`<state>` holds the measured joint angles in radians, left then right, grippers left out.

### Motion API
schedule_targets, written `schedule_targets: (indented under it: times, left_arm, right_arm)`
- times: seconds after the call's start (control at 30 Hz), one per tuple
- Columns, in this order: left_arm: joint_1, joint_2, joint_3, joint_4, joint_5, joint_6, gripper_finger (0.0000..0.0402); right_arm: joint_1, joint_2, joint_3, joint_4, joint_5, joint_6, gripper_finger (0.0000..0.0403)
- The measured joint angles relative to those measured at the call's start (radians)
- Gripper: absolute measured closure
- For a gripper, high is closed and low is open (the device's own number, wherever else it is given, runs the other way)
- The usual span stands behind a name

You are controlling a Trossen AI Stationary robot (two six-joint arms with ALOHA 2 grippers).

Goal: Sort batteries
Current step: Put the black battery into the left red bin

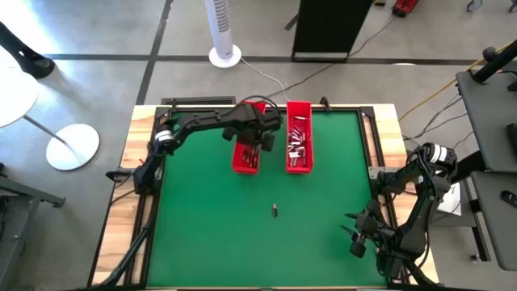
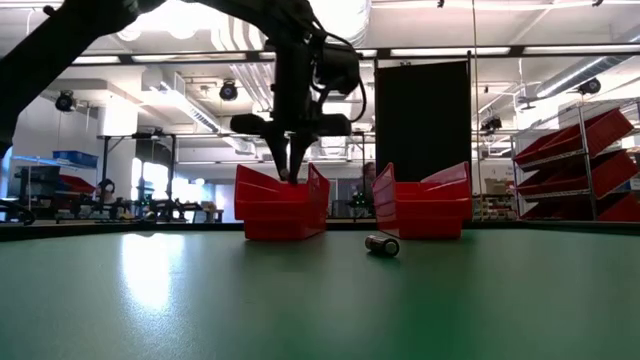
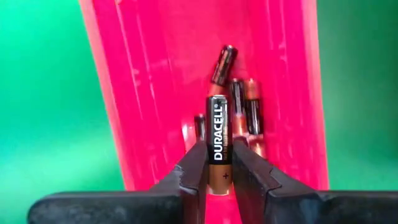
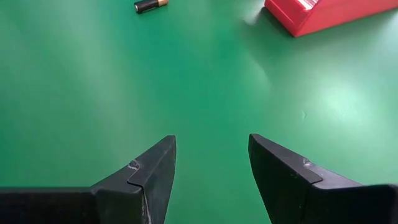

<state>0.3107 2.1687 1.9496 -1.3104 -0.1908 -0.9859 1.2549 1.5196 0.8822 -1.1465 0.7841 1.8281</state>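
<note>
a black-and-copper cylindrical battery (image 3: 217,144) with white "duracell" lettering sits between the matte black fingers (image 3: 188,175) of the left gripper (image 3: 217,171), above a glossy red rectangular plastic tray (image 3: 149,93) holding more black-and-copper batteries (image 3: 244,106). a second red plastic tray (image 1: 299,137) carries a silvery-grey mix. the flat worktop (image 1: 242,218) is bright green, framed in pale wood. one small dark battery (image 1: 275,211) lies alone on the green. the right gripper (image 4: 211,162) has black fingers too.
</note>
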Motion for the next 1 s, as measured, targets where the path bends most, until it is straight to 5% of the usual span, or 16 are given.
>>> schedule_targets:
  times: [0.3, 0.5, 1.0]
  left_arm:
    - [0.000, -0.061, -0.190, 0.181, 0.150, -0.018, 0.0363]
    - [-0.004, -0.072, -0.275, 0.220, 0.154, -0.043, 0.0363]
    - [-0.019, -0.064, -0.286, 0.216, 0.175, 0.008, 0.0349]
  right_arm:
    - [0.000, 0.000, -0.001, 0.003, -0.003, -0.005, 0.0207]
    - [0.000, 0.000, 0.000, 0.007, -0.007, -0.005, 0.0207]
    - [-0.008, 0.000, 0.000, -0.008, 0.002, -0.049, 0.0207]
